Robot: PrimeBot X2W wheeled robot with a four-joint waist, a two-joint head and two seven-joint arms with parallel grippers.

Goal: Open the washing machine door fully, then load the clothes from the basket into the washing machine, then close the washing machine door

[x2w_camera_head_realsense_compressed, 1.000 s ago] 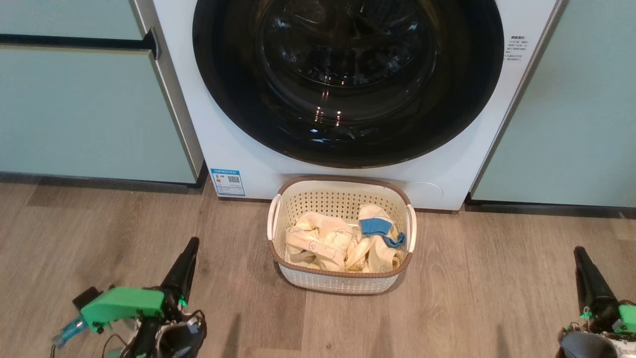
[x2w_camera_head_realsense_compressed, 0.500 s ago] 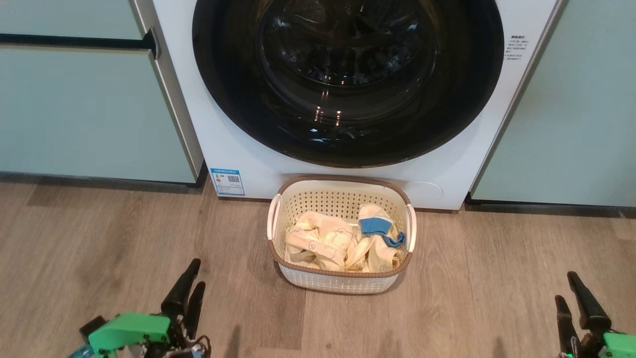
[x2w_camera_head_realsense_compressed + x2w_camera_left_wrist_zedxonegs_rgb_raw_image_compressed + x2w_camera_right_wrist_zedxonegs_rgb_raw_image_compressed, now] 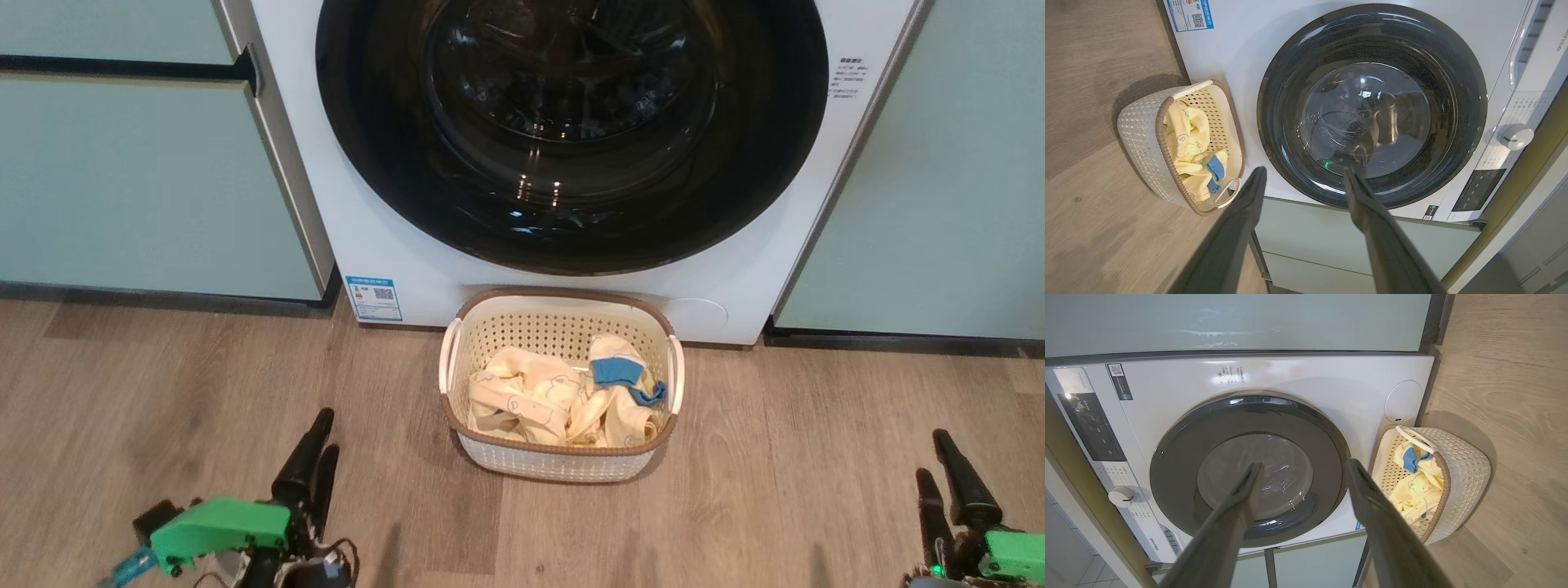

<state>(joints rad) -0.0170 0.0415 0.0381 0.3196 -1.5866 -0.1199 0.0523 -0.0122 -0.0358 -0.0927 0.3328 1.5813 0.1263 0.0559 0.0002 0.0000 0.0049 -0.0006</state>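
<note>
The white washing machine point(image 3: 367, 237) stands straight ahead with its round black washing machine door point(image 3: 571, 131) closed against the front. On the floor right before it sits the cream basket point(image 3: 555, 467), holding the pale yellow clothes point(image 3: 539, 400) with a blue piece. My left gripper point(image 3: 326, 430) hovers low over the floor, left of the basket and apart from it, open and empty. Far to the right of the basket, my right gripper point(image 3: 931, 453) is also open and empty. The left wrist view has the door point(image 3: 1372, 106) and basket point(image 3: 1143, 139) beyond the spread fingers.
Pale teal cabinets flank the machine on the left point(image 3: 147, 180) and right point(image 3: 939, 204). Wooden floor point(image 3: 775, 490) stretches between me and the basket. A blue-white sticker point(image 3: 374, 298) marks the machine's lower left corner. The control knob point(image 3: 1517, 136) sits beside the door.
Both grippers have gone from shut to open. They sank lower in the head view, then rose slightly. Basket, clothes and door have not moved.
</note>
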